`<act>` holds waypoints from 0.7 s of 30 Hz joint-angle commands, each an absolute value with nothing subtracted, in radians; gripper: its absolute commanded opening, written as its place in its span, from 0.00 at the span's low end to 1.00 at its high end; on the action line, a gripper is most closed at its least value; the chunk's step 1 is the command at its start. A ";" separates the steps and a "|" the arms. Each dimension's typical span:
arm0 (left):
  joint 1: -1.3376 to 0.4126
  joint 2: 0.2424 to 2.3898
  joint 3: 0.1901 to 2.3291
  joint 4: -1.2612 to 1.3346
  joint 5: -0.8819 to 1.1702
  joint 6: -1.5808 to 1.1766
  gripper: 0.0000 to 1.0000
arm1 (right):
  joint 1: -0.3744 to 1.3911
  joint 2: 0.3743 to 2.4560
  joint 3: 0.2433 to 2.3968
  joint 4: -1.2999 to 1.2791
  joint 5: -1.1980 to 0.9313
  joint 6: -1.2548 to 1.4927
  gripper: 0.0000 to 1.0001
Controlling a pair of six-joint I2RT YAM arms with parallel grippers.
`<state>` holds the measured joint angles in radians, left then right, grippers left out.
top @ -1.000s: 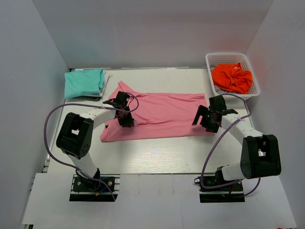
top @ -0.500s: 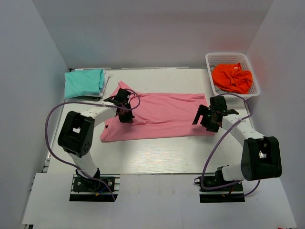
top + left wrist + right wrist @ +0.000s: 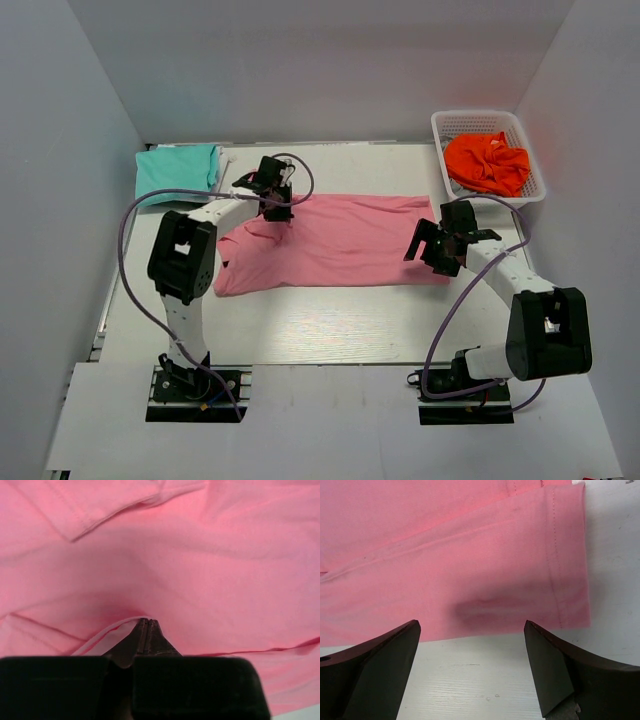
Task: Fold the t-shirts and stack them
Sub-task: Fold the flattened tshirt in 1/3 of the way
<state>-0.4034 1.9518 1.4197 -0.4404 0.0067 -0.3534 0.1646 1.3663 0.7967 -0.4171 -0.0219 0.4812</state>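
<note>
The light pink t-shirt (image 3: 350,240) lies spread left to right across the middle of the table. My left gripper (image 3: 276,205) is at its far left part, shut on a fold of the pink cloth; in the left wrist view the jaws (image 3: 146,623) are pressed together with a pale hem of the pink t-shirt (image 3: 200,555) pinched between them. My right gripper (image 3: 428,258) is open just over the near right corner of the shirt; its fingers (image 3: 375,665) straddle the hem of the pink t-shirt (image 3: 445,555) and hold nothing. The teal t-shirt (image 3: 178,172) lies folded at the back left.
A white basket (image 3: 442,122) with an orange cloth (image 3: 487,162) in it stands at the back right. White walls close in the table on the left, back and right. Bare table (image 3: 330,320) lies between the shirt and the arm bases.
My left gripper has moved toward the far side with pink cloth in it, pulling the shirt's left part up and back. The right arm has not moved.
</note>
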 commanded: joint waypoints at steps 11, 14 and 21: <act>-0.445 2.008 1.586 -0.485 0.181 0.069 0.11 | 0.167 1.356 0.804 -0.393 -0.015 0.443 0.90; -0.456 2.037 1.617 -0.529 0.192 0.112 0.16 | 0.163 1.345 0.799 -0.400 -0.011 0.440 0.90; -0.466 1.982 1.597 -0.545 0.121 0.058 1.00 | 0.163 1.302 0.810 -0.422 -0.005 0.437 0.90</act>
<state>-0.4637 2.0403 1.5906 -0.5339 0.1463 0.0814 0.1646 1.3453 0.7963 -0.4168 -0.0196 0.4587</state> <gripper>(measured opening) 0.860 0.902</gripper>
